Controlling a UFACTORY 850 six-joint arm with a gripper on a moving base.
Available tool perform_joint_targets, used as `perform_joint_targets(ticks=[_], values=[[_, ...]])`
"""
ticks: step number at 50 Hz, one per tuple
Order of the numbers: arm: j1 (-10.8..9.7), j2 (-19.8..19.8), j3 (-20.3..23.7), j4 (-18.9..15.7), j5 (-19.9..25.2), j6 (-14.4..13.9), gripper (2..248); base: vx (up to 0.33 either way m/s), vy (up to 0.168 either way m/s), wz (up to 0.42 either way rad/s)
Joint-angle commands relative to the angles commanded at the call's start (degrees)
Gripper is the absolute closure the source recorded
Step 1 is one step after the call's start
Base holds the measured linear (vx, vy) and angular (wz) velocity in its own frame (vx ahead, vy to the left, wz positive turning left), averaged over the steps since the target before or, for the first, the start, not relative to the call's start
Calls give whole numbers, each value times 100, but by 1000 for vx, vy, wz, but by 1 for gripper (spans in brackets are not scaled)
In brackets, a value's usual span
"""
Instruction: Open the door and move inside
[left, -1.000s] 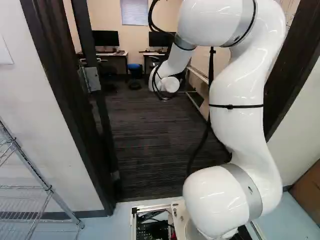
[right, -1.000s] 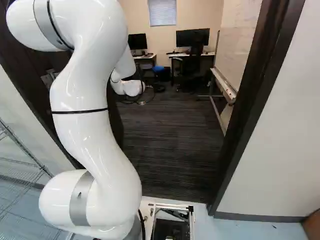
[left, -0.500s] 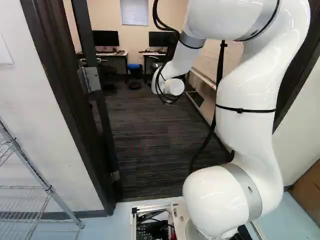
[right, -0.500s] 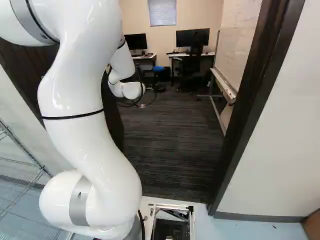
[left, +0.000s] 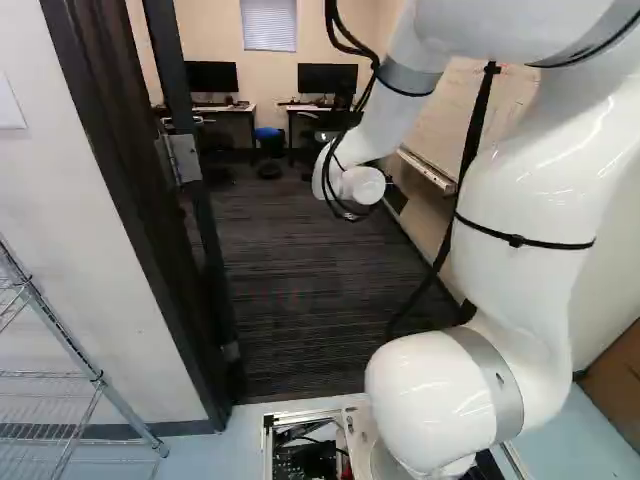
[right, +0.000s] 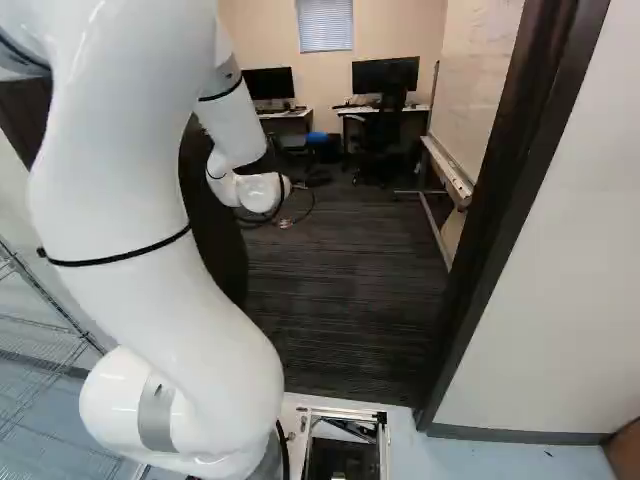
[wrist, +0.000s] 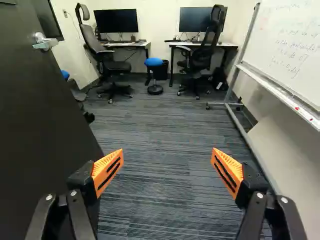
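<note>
The tool (wrist: 167, 162) is spread wide, its orange pads (wrist: 106, 164) well apart with carpet (wrist: 165, 135) showing between them and nothing pinched. The dark door (wrist: 37, 115) stands open beside the tool, its lever handle (wrist: 45, 44) farther ahead than the fingers, while a whiteboard (wrist: 287, 55) stands on the opposite side. Ahead, a blue-topped stool (wrist: 154, 62) sits between two black office chairs (wrist: 201, 55), near the two monitors (wrist: 116, 20).
</note>
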Motion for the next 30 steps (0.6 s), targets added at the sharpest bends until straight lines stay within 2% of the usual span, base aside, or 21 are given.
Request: perform_joint_targets(ticks=[30], values=[[-187, 1222, 1586, -56, 303, 0, 3, 0, 0, 0]])
